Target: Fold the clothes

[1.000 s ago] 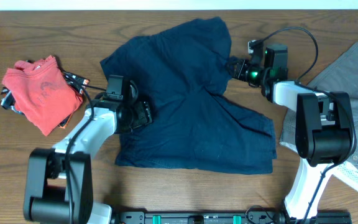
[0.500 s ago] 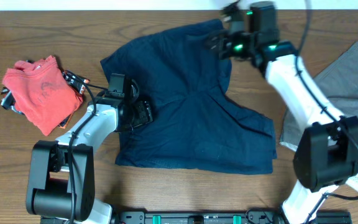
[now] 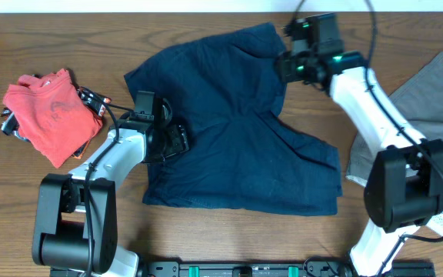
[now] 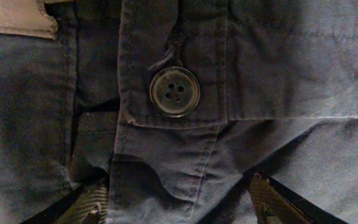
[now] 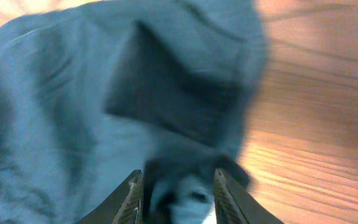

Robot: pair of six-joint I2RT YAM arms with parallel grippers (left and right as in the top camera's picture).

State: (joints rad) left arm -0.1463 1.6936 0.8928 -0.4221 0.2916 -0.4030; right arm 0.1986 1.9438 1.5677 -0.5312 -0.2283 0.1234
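As seen from above, wide over the middle of the bench: navy shorts (image 3: 237,146). Waist to the left, two legs to the right, one toward the far edge and one toward the near edge. Long way: left to right.

Right pincer (image 3: 287,68) at the far leg, by its far right corner. Much nearer to that leg than the other arm. In the wrist view, blue cloth between the two fingers (image 5: 134,196), but too blurry to tell if squeezed or only sitting there.

Left pincer (image 3: 174,140) low over the waist, at the left side of the navy shorts. Spread wide, one tip on each side of the cloth just below the button (image 4: 174,91), pinching nothing. Pale label (image 4: 14,17) up in the corner of that view.

Likely next: bring the far leg toward the near edge, over the other leg, with the waist held down. Turns on a good hold of that far corner.

Hard to see from above: the leg corner under the right pincer, and the waist edge under the left arm. Red shirt (image 3: 48,111) near the left edge and grey shorts (image 3: 429,88) at the right edge, both well apart from the pincers. Grey shorts partly cut off by the frame.
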